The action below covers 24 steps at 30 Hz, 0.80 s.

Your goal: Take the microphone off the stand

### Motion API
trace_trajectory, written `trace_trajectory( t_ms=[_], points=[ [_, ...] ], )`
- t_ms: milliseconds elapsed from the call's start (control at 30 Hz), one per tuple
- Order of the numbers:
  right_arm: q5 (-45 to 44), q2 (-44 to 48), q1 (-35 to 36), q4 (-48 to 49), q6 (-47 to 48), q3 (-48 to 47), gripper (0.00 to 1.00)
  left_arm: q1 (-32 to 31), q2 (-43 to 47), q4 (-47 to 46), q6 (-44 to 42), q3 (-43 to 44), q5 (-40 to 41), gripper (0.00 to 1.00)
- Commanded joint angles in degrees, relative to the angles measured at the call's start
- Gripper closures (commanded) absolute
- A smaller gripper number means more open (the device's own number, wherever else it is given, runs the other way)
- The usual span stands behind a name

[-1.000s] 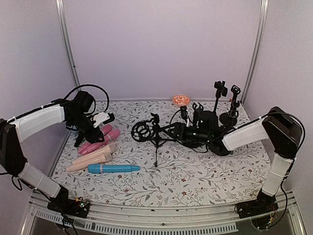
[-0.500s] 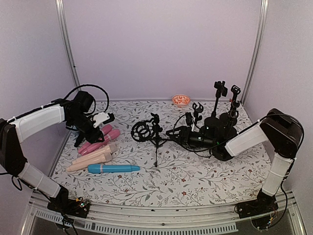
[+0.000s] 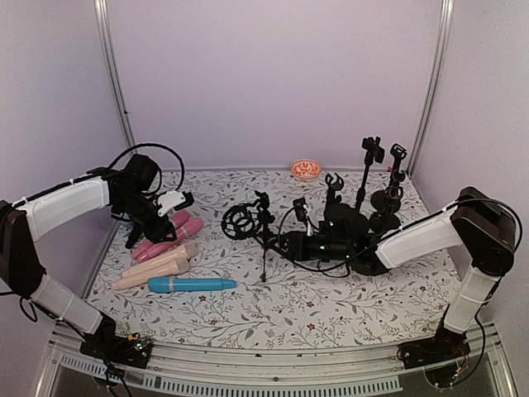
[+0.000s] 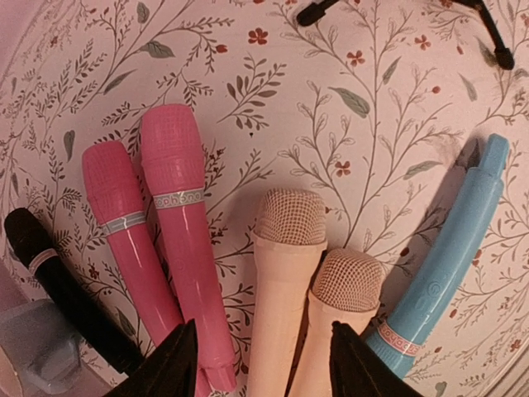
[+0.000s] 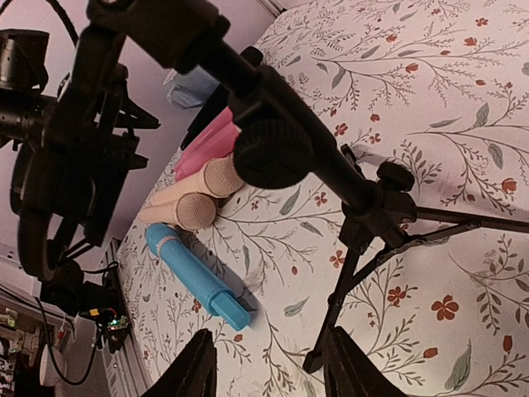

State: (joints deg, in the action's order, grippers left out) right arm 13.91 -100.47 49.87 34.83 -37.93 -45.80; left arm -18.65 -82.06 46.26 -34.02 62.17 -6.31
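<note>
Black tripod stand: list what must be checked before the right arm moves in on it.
1. Black tripod microphone stand upright on the floral table: ok.
2. Right pincer open, empty, close to the stand: ok.
3. Stand's black ring mount holds a microphone: no.
4. Left pincer open, empty, above the pink microphones and cream microphones: ok.
5. Blue plastic microphone lies apart from the tripod feet: ok.

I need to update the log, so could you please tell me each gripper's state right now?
Left gripper: open, holding nothing.
Right gripper: open, holding nothing, close to the black tripod microphone stand.
</note>
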Motion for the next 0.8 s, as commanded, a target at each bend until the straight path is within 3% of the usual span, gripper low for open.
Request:
trace_trajectory(
  t_ms=[0, 300, 467, 567, 633, 667, 767],
  points=[
    [-4.1, -2.3, 2.3, -5.3, 7.8, -2.4, 0.56, -0.6, 0.8, 0.4, 0.3, -0.3, -1.3, 0.44],
    [-7.7, -13.1, 4.2, -14.3, 11.8, -12.9, 0.74, -0.6, 1.3, 1.1, -0.1, -0.5, -0.7, 0.44],
    [-12.6, -15.2, 3.8, -16.7, 13.4, -15.0, 0.91, -0.7, 1.3, 1.2, -0.1, -0.3, -0.7, 0.44],
    [-13.5, -15.6, 2.7, -17.1, 14.1, -15.7, 0.95, -0.6, 1.1, 1.1, 0.0, -0.1, -0.9, 0.44],
    [-13.9, -15.6, 1.9, -17.7, 14.5, -16.5, 0.92, -0.5, 1.0, 1.1, 0.2, 0.0, -0.9, 0.44],
    [-14.0, -15.3, 1.7, -17.8, 14.9, -16.7, 0.86, -0.5, 1.0, 0.8, 0.3, 0.1, -1.0, 0.44],
    [-14.1, -12.3, 1.8, -17.9, 16.3, -16.3, 0.57, 0.5, 1.3, -0.4, 0.8, 0.2, -0.9, 0.42]
  ],
)
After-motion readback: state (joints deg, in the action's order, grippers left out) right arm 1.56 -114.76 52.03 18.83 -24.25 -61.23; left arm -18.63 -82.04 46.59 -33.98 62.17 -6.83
